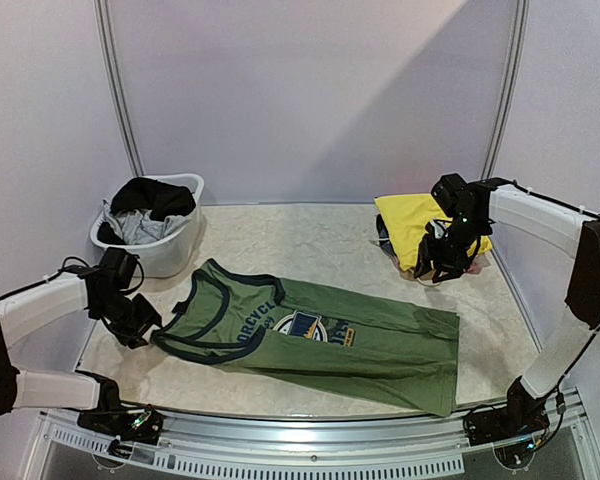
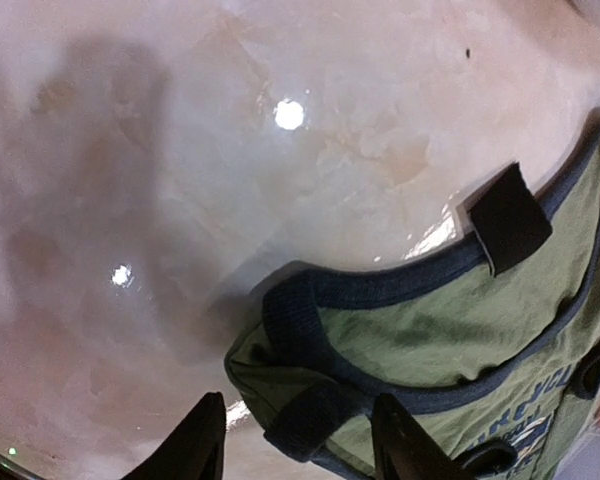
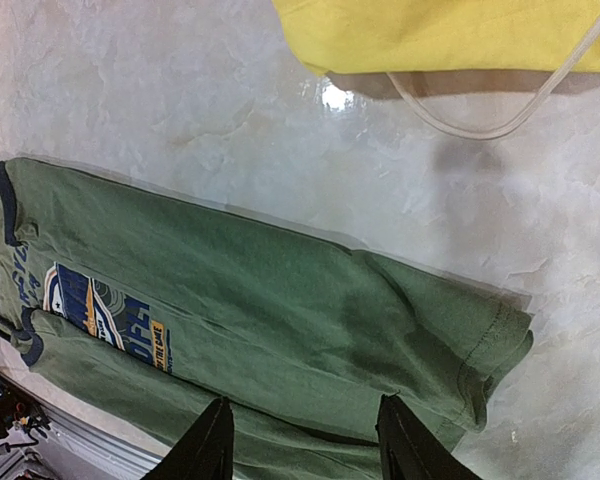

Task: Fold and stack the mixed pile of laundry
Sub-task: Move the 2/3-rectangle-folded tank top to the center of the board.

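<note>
Olive-green tank top (image 1: 380, 345) flat on table (image 1: 300, 240): navy shoulder strap (image 2: 305, 415) between the spread left jaws at its 9 o'clock; right jaws, spread and empty, at 2 o'clock.

A lab test booth: white panel walls (image 1: 310, 100) around a marble-look table (image 1: 310, 240).

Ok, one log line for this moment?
green shirt laid flat | left hand open at its shoulder | right hand open, empty, near yellow garment
</note>
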Controlling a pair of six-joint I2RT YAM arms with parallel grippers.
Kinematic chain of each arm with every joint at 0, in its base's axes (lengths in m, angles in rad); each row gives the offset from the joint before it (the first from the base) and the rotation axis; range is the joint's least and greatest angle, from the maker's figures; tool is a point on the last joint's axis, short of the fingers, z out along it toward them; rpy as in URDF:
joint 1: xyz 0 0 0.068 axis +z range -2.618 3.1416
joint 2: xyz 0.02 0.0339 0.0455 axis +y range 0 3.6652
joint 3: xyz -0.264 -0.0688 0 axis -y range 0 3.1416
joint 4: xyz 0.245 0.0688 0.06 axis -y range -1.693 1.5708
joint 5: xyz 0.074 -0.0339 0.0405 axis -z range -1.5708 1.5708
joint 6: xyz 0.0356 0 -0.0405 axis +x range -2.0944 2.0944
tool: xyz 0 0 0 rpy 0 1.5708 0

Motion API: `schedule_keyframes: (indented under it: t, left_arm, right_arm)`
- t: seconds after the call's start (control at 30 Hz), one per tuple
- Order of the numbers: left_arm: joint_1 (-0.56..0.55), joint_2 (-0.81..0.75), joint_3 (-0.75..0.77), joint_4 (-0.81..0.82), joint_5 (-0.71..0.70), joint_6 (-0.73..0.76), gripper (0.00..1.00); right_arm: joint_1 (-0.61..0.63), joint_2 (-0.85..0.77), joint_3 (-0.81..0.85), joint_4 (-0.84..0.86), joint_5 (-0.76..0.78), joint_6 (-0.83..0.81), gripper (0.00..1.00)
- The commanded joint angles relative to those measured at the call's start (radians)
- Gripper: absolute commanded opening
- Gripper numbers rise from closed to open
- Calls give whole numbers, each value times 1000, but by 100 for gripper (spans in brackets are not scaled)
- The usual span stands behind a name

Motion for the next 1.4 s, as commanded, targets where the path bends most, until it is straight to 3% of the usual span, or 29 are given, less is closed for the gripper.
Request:
schedule_keyframes:
  t: [0.0,0.13,0.23,0.3,0.6,0.9,1.1,1.37]
  left_arm:
    - [12,47,-4,49,27,-6,46]
    - [12,109,22,52,31,9,36]
    - [10,133,43,73,52,18,9]
    - [10,135,74,51,43,24,0]
    - [12,211,258,-82,-3,54,0]
    - [17,378,330,-32,-14,77,1]
    - [35,397,384,3,-84,59,1]
    - [37,489,457,40,-50,72,2]
  right_arm:
    - [-5,-19,-4,-1,-5,5,49]
    - [-5,-19,-7,-4,0,6,49]
    - [-5,-23,-15,-4,6,11,49]
    - [-4,-27,-24,-3,9,13,49]
    - [-3,-53,-65,12,13,40,48]
    - [5,-62,-66,11,21,58,49]
    - [12,-69,-73,13,26,68,48]
    - [14,-81,-102,23,27,72,48]
